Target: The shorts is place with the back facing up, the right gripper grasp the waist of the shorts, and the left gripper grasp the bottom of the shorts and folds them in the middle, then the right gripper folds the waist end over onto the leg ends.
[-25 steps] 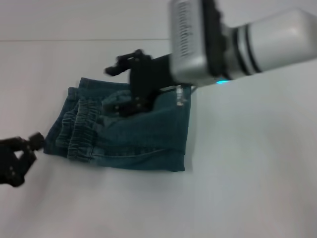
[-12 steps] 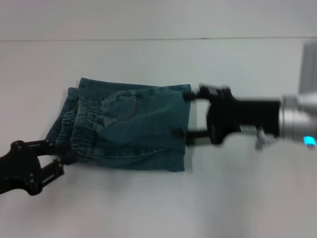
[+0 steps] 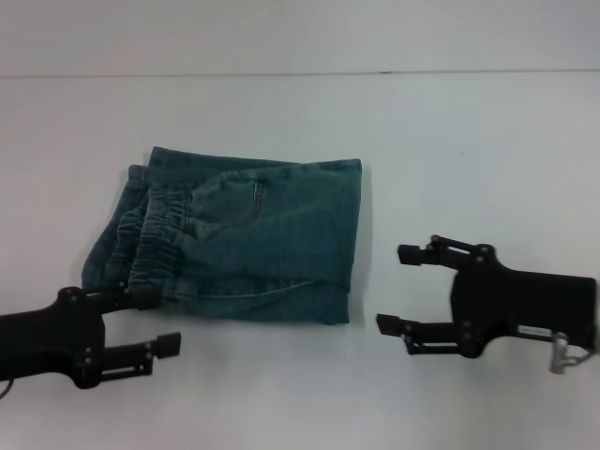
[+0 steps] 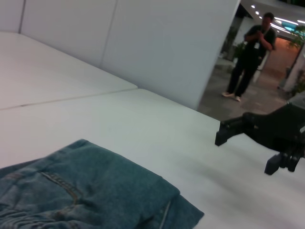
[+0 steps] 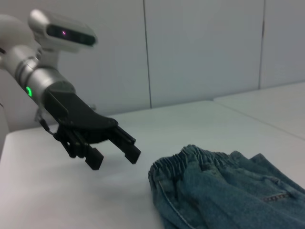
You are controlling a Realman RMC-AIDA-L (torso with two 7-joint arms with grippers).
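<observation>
At the table's near left corner in the head view, the left gripper (image 3: 150,323) shows only partly: its arm runs off the frame's edge, and its upper finger overlaps the elastic waistband edge of the shorts (image 3: 253,244), so whether it touches the denim cannot be told. Its jaws stand open, empty. In the right wrist view the same gripper (image 5: 114,150) hovers beside the gathered waistband (image 5: 190,157), fingers spread, apart from the cloth.

The shorts lie folded on the white table (image 3: 450,141), left of centre, the waistband bunched at the left with leg hems poking out beneath it, the fold running down the right side. The left wrist view cuts off only part of them.

To the right, the right gripper (image 3: 405,289) sits just clear of the fold edge, jaws wide open, holding nothing; its wrist is cropped at the frame's right edge. A man (image 4: 250,52) stands in the background past a wall panel, face indistinct.

Half a second earlier the right gripper was at the fold edge; it has since drawn back right and nearer, while the left gripper has edged in.
</observation>
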